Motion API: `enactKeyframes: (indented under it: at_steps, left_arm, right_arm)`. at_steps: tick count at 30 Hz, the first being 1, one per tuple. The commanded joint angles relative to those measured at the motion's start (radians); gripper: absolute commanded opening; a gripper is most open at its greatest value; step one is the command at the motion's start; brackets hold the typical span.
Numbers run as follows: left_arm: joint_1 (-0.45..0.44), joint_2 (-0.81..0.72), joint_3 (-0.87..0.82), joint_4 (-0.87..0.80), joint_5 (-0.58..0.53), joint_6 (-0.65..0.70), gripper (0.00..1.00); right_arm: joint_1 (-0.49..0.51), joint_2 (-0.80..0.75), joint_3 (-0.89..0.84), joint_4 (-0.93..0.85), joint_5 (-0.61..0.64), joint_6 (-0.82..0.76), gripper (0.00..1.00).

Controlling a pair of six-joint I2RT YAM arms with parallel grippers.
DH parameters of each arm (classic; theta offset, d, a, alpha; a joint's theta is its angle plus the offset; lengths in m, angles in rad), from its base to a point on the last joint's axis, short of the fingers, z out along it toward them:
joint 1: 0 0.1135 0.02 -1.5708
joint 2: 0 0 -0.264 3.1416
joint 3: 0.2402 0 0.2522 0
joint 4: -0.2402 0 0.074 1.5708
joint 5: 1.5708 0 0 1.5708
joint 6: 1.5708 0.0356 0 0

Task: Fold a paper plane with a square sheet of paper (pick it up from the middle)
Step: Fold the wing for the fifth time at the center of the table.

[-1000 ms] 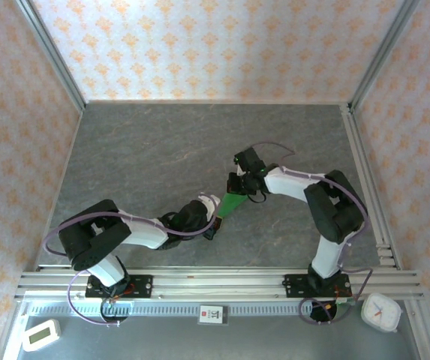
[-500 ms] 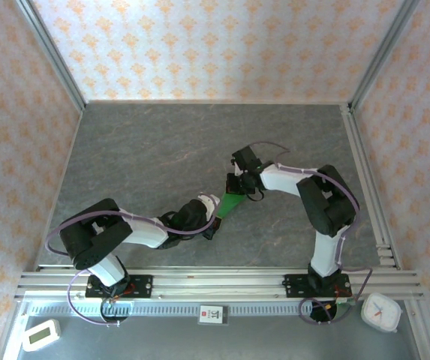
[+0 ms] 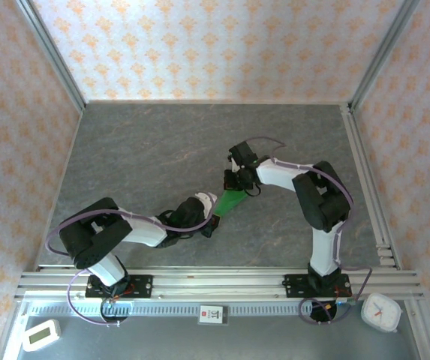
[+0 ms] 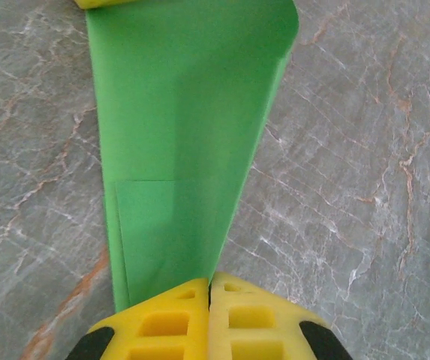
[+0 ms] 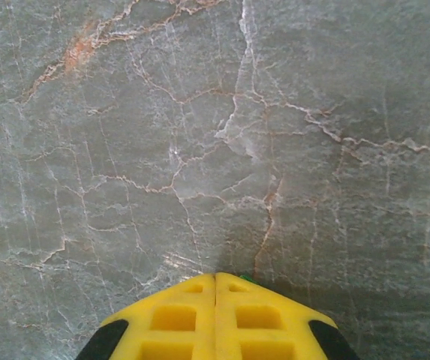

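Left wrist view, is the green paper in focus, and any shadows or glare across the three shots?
Left wrist: green paper sharp, softly shaded down its middle, no glare. Right wrist: marbled table crisp, soft shadow around the right gripper. Top external: even light.

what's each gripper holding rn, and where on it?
Left gripper pinches the folded green paper at its narrow end; right gripper, shut, seems to pinch the wide end.
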Motion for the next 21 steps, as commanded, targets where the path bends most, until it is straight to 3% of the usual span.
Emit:
enactKeyframes:
  at_steps: [1,21]
  left_arm:
    - [0.029,-0.002,-0.018,0.040,0.024,-0.025,0.00]
    - [0.047,0.013,0.105,-0.152,0.011,0.067,0.00]
  right_arm:
    - [-0.002,0.050,-0.028,-0.054,0.038,-0.020,0.00]
    - [-0.001,0.070,-0.100,-0.018,0.057,-0.029,0.00]
